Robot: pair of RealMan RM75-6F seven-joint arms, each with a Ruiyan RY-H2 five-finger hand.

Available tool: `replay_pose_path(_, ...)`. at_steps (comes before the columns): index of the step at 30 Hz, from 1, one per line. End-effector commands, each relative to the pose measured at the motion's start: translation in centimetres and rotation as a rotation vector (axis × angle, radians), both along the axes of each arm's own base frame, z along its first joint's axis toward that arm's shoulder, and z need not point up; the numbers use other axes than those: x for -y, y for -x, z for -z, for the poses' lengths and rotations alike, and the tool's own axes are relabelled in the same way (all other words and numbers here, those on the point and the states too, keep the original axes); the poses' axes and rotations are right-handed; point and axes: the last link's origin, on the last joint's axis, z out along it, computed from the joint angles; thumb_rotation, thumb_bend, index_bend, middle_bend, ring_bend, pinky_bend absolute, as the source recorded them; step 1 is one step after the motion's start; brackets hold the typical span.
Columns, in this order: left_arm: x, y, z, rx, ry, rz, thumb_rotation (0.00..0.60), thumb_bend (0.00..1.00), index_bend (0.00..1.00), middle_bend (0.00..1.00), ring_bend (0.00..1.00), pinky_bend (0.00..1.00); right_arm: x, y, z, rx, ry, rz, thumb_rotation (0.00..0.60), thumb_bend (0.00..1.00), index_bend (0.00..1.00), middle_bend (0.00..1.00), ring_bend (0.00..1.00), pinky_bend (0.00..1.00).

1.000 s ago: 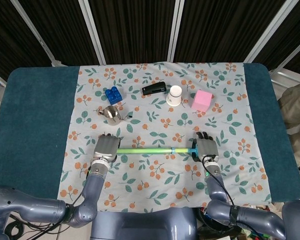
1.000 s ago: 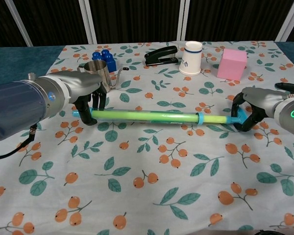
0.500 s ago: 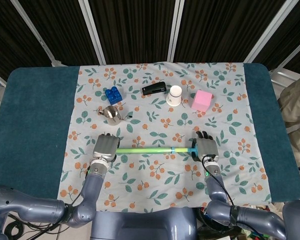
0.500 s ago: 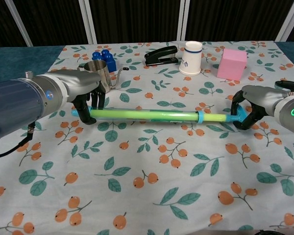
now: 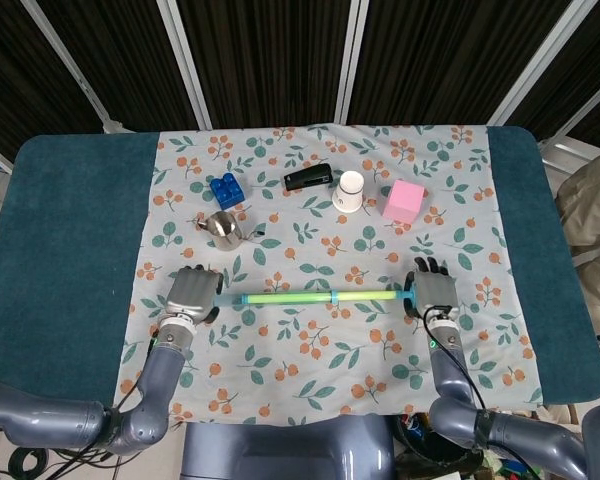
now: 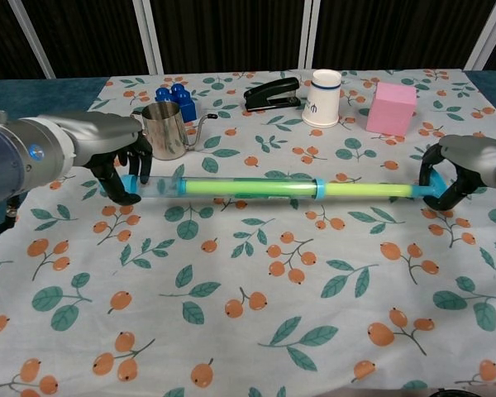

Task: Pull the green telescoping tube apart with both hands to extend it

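The green telescoping tube (image 5: 310, 297) (image 6: 248, 188) hangs level just above the floral cloth, stretched long, with a blue collar (image 6: 317, 188) right of its middle and a thinner green section beyond it. My left hand (image 5: 187, 293) (image 6: 114, 157) grips the tube's left end, fingers curled around it. At the opposite end my right hand (image 5: 434, 292) (image 6: 456, 168) holds the blue cap, fingers wrapped over it.
Behind the tube stand a steel pitcher (image 6: 164, 130), a blue toy brick (image 6: 175, 98), a black stapler (image 6: 273, 93), a white paper cup (image 6: 323, 97) and a pink cube (image 6: 390, 107). The floral cloth (image 6: 256, 314) covers the table's middle, with dark teal felt (image 5: 60, 240) on either side.
Both hands have moved outward, left hand to the left and right hand to the right. The tube has lengthened, exposing more of the thin inner section right of the blue collar.
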Motion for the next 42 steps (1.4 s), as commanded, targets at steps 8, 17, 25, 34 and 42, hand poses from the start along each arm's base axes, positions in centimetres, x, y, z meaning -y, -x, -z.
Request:
replay_pose_path(8, 0.2, 2.8, -2.4, -0.006, -0.017, -0.027, 0.6, 0.34, 0.53, 0.42, 0.25, 0.34, 0.4, 2.1, -2.1, -0.043, 0.039, 0.031, 0.6, 0.45, 0.64, 0.09, 0.0, 0.13)
replay_pose_path(17, -0.1, 4.6, -4.1, -0.016, -0.035, -0.049, 0.6, 0.34, 0.53, 0.42, 0.25, 0.34, 0.5, 3.4, -3.4, -0.065, 0.06, 0.052, 0.6, 0.45, 0.64, 0.09, 0.0, 0.13)
replay_pose_path(25, 0.3, 6.5, -5.4, -0.035, -0.039, -0.047, 0.6, 0.34, 0.53, 0.42, 0.25, 0.34, 0.5, 4.1, -4.2, -0.085, 0.07, 0.058, 0.6, 0.45, 0.64, 0.09, 0.0, 0.13)
replay_pose_path(34, 0.2, 8.1, -6.8, -0.045, -0.041, -0.051, 0.6, 0.34, 0.52, 0.41, 0.25, 0.34, 0.5, 4.6, -4.7, -0.103, 0.075, 0.064, 0.6, 0.45, 0.64, 0.09, 0.0, 0.13)
replay_pose_path(42, 0.4, 8.5, -6.6, -0.03, -0.017, -0.051, 0.6, 0.12, 0.23, 0.12, 0.11, 0.22, 0.1, 4.9, -4.5, -0.123, 0.039, 0.072, 0.6, 0.19, 0.1, 0.0, 0.0, 0.13)
